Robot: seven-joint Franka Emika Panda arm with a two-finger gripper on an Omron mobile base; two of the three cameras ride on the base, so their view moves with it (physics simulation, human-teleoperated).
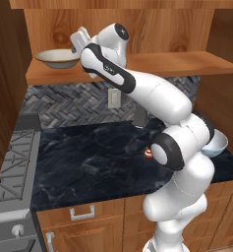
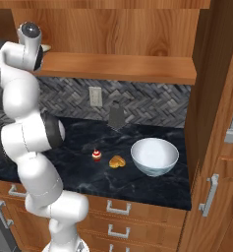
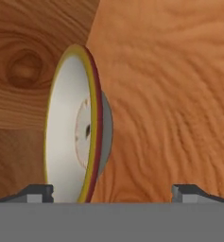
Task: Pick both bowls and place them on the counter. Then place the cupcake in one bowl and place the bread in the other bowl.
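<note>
Jaws spread wide beside shelf bowl [image 1: 58, 57] (upright, rim up).

Shelf [image 1: 187, 64]: wood, visible grain, satin finish. Counter [image 1: 88, 162]: dark marbled stone, polished. Backsplash [image 2: 152, 103]: grey herringbone tile, matt. Shelf bowl [image 1: 58, 58]: glazed ceramic look. Counter bowl [image 2: 154, 155]: smooth, glossy, pale. Drawer handles [image 1: 82, 212]: brushed metal.

Even, bright rendered light — soft shadows, no glare — slightly soft focus.
</note>
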